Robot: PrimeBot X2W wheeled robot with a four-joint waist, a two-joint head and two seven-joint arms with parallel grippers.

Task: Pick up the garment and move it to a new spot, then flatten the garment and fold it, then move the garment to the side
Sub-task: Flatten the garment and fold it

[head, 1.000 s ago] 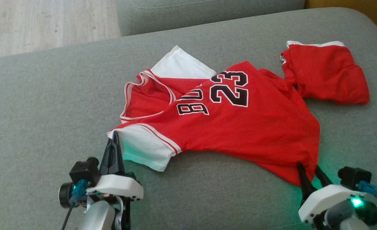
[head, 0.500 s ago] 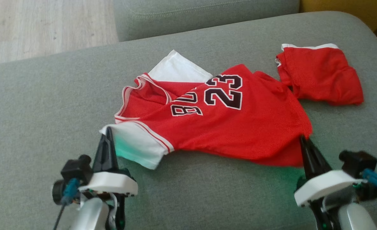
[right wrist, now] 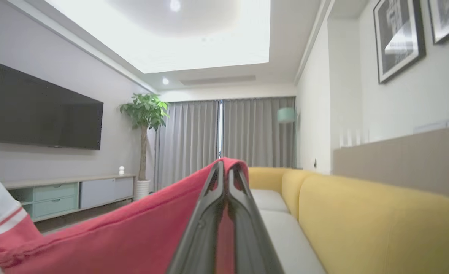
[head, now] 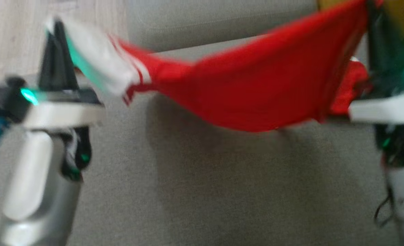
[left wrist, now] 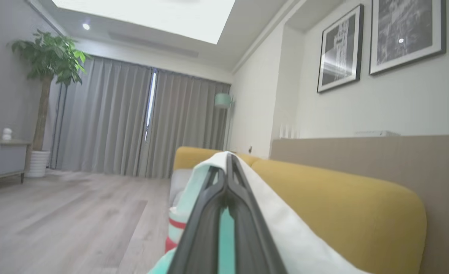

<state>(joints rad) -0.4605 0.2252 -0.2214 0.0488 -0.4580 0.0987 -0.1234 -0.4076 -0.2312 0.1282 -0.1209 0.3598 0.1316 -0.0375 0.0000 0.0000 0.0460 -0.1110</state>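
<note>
The left hand (head: 55, 27), at the upper left of the head view, is clamping its fingers closed on the white sleeve (head: 99, 68) of the red jersey (head: 256, 89). The right hand (head: 372, 7), at the upper right, is pinching the jersey's red edge. The jersey is hanging stretched between both hands, sagging at mid-frame above the grey sofa cushion (head: 222, 188).

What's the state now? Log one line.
left end effector: shut on jersey sleeve | right end effector: shut on hem | jersey: slung above sofa
</note>
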